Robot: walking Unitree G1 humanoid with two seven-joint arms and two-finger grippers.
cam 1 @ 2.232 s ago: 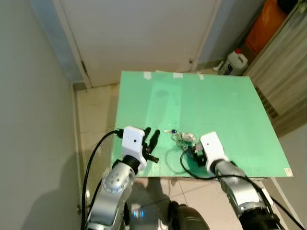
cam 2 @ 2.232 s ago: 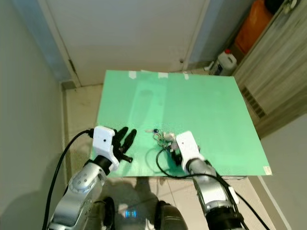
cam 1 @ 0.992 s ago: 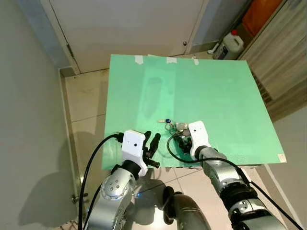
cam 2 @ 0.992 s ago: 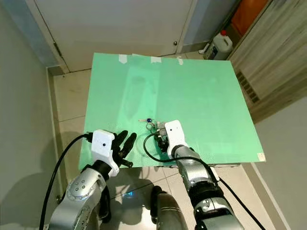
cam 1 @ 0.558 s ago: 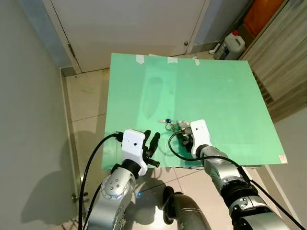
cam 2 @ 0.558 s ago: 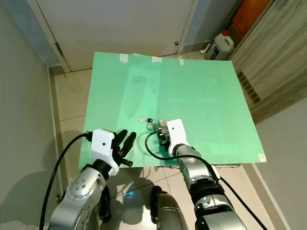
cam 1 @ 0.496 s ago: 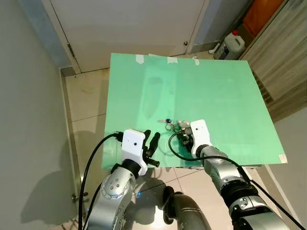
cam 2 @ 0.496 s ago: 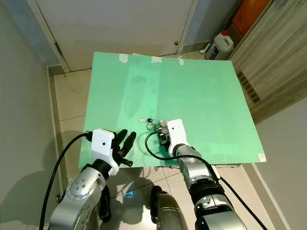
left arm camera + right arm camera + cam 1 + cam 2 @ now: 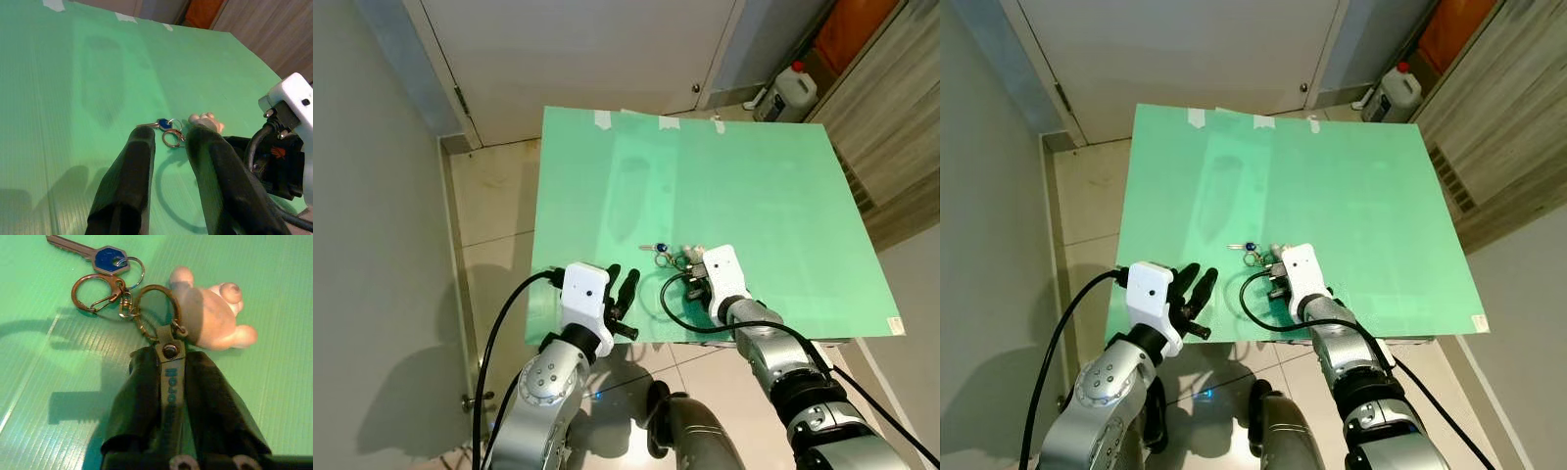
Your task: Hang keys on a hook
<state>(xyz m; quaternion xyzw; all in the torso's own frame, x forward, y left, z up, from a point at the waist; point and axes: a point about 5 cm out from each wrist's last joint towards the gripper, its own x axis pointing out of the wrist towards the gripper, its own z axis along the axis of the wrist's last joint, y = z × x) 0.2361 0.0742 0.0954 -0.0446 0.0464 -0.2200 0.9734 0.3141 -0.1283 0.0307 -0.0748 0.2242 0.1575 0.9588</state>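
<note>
A bunch of keys (image 9: 111, 258) lies on the green table (image 9: 754, 176) near its front edge: one key with a blue head, several metal rings, a pale figure charm (image 9: 210, 318) and a green strap (image 9: 171, 377). My right gripper (image 9: 168, 362) is shut on that strap, just behind the bunch of keys (image 9: 664, 257), low over the table. My left gripper (image 9: 622, 292) hovers open at the table's front left, its fingers (image 9: 139, 161) pointing toward the keys (image 9: 166, 129), a short way off.
A closed white door (image 9: 587, 49) stands beyond the table's far edge. A white jug (image 9: 797, 90) sits on the floor at the far right, beside a wooden cabinet (image 9: 891, 127). A grey wall (image 9: 372, 245) runs along the left, with tiled floor between it and the table.
The head view has tipped down and shifted since the earliest frame. The right gripper stays at the keys and the left gripper keeps its place at the table's front left.
</note>
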